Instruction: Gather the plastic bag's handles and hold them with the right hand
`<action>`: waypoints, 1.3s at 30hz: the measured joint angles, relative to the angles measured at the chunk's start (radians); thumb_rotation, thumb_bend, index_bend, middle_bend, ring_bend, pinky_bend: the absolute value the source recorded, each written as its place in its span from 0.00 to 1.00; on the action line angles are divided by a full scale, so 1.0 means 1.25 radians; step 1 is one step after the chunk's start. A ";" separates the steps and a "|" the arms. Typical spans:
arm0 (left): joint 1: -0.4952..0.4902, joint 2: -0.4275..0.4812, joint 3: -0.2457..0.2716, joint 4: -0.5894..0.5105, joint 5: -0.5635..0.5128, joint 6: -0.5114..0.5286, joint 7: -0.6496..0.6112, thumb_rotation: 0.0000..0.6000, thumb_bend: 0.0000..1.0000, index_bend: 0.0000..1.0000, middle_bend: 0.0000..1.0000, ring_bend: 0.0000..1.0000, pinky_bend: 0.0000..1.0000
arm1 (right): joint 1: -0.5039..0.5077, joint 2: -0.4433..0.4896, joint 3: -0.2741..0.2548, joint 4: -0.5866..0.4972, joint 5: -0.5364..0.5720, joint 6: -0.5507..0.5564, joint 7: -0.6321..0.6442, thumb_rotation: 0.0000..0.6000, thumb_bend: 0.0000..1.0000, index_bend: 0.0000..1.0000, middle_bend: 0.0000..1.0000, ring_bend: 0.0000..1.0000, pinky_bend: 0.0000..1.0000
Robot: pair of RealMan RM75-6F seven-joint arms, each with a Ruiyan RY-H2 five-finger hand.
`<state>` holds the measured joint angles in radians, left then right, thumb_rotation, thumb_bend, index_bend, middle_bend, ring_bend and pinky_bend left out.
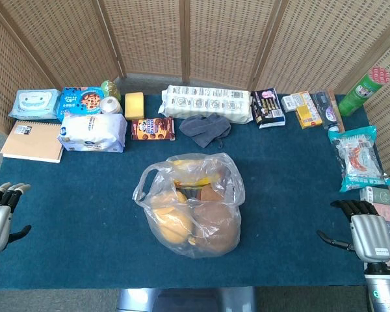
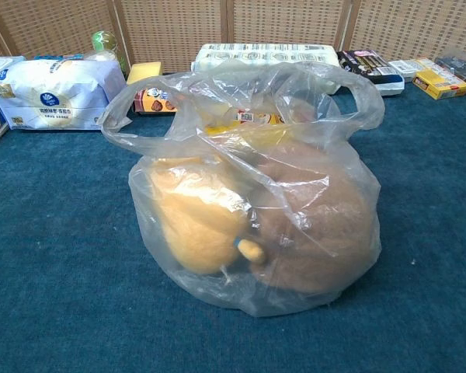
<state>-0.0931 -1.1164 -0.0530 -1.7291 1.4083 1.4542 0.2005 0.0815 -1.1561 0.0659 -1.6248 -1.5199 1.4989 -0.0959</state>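
Plastic bag centre; cookie box, grey cloth just behind.

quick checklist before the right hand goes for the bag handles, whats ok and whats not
1. Right hand free to move: ok, it holds nothing and its fingers are apart near the table's right edge.
2. Left hand out of the way: ok, it is also holding nothing, at the left edge.
3. Plastic bag within a clear path: ok, bare blue cloth lies between it and the right hand.
4. Handles reachable: ok, the left loop and right loop stand up, apart from each other.
5. Handles gathered: not ok, neither is touched yet.
6. Bag stable when pulled: cannot tell.
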 measured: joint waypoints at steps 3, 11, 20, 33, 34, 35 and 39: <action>-0.003 -0.003 0.000 0.000 -0.004 -0.006 0.002 1.00 0.13 0.17 0.20 0.12 0.22 | 0.001 0.001 0.000 0.002 0.001 -0.004 0.003 0.58 0.20 0.32 0.37 0.32 0.25; -0.002 0.009 -0.003 -0.015 0.011 0.009 0.003 1.00 0.13 0.16 0.20 0.11 0.22 | 0.000 0.004 -0.003 0.006 -0.006 -0.002 0.020 0.58 0.20 0.32 0.37 0.32 0.25; 0.003 0.022 -0.003 -0.020 0.027 0.027 -0.011 1.00 0.13 0.17 0.20 0.11 0.22 | 0.008 0.008 -0.006 -0.004 -0.011 -0.019 0.045 0.58 0.20 0.32 0.36 0.31 0.25; -0.011 0.071 -0.020 -0.084 0.058 0.039 -0.022 1.00 0.13 0.16 0.20 0.12 0.22 | 0.114 0.032 0.002 -0.072 0.001 -0.204 0.202 0.34 0.15 0.30 0.28 0.22 0.16; -0.013 0.072 -0.021 -0.086 0.059 0.037 -0.021 1.00 0.13 0.16 0.20 0.12 0.22 | 0.124 0.032 0.004 -0.075 0.006 -0.221 0.212 0.32 0.15 0.30 0.28 0.22 0.16; -0.016 0.073 -0.021 -0.088 0.060 0.032 -0.021 1.00 0.13 0.16 0.20 0.12 0.22 | 0.137 0.032 0.008 -0.079 0.012 -0.241 0.223 0.31 0.14 0.30 0.28 0.22 0.16; -0.027 0.073 -0.023 -0.092 0.059 0.017 -0.018 1.00 0.13 0.17 0.20 0.12 0.22 | 0.183 0.029 0.020 -0.088 0.037 -0.317 0.266 0.29 0.14 0.30 0.28 0.21 0.15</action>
<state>-0.1274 -1.0256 -0.0823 -1.8436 1.4821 1.4748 0.1777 0.3103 -1.1201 0.0914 -1.7344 -1.4737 1.1031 0.2363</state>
